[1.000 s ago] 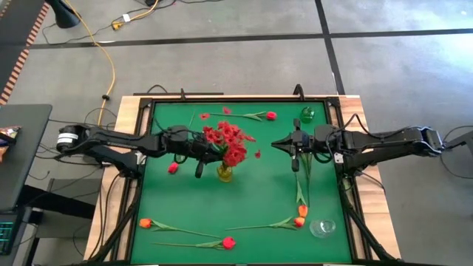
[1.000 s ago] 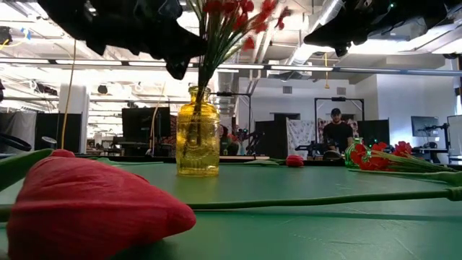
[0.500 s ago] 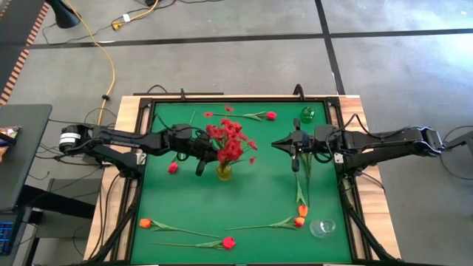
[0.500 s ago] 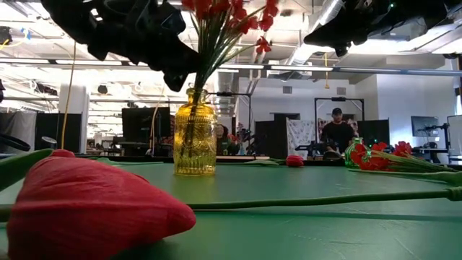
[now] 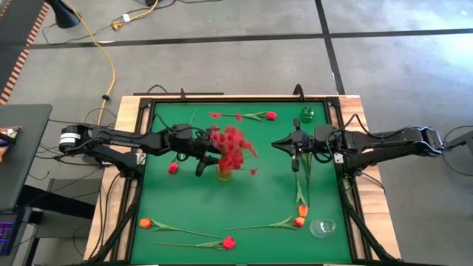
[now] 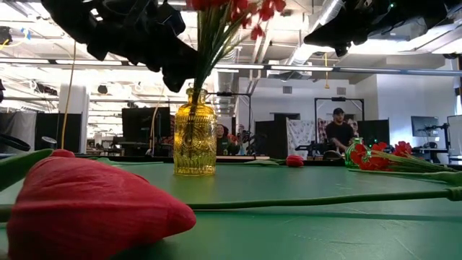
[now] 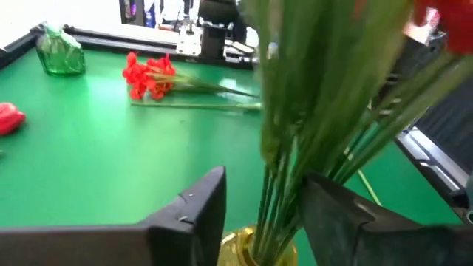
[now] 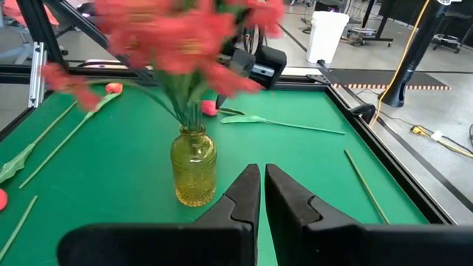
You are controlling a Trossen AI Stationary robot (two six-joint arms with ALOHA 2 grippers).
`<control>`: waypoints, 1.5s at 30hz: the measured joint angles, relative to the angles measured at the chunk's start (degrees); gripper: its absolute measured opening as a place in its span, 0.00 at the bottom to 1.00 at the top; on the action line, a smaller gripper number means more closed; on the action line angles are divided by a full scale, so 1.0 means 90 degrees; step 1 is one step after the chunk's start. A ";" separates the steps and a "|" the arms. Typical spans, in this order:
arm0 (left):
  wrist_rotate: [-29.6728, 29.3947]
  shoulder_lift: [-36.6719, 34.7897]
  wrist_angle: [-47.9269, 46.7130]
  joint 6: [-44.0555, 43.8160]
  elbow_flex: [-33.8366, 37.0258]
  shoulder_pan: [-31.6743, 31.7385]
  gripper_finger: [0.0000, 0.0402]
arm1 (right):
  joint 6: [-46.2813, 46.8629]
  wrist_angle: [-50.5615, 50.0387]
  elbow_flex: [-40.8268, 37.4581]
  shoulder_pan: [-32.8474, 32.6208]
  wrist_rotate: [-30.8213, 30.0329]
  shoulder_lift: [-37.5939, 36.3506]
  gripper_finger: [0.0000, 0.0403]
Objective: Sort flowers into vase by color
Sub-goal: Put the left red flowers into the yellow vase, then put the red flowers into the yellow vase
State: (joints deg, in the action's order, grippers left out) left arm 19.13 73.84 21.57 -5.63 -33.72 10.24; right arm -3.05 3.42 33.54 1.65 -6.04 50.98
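Two arms over the green table (image 5: 170, 207) in high view: left gripper (image 5: 201, 157) just beside the yellow vase (image 5: 223, 174) w/ the red sprigs (image 5: 230, 146) in it. Low view: vase upright. Left wrist: fingers (image 7: 194, 214) spread either side of the stems, not pinching. Right wrist: right gripper (image 8: 262, 193) pressed together, holding nothing, apart from vase.

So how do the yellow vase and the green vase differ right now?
The yellow vase stands near the mat's middle, holding a bushy red sprig; the green vase sits at the far right corner and holds nothing. The left gripper straddles the yellow vase's stems, fingers apart; no gripper is near the green vase. Both stand upright.
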 joint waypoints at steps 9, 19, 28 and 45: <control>0.0395 0.0000 -0.1360 0.0225 -0.0699 0.0229 0.49 | -0.0002 0.0000 0.0000 0.0000 0.0002 0.0000 0.12; 0.0798 -0.0002 -0.3619 0.1011 -0.1730 0.0554 0.49 | -0.0004 -0.0010 0.0000 -0.0001 0.0002 0.0000 0.12; 0.0659 -0.0002 -0.5704 0.2113 -0.2529 0.0597 0.49 | -0.0051 -0.0020 0.0000 0.0000 0.0002 0.0000 0.12; -0.0443 -0.0005 -0.8491 0.3522 -0.4567 0.0595 0.49 | -0.0046 -0.0052 0.0000 0.0000 0.0002 0.0000 0.12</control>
State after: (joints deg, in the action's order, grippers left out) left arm 15.15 73.80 -54.85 26.07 -74.83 15.59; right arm -3.46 2.96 33.54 1.65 -6.02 50.98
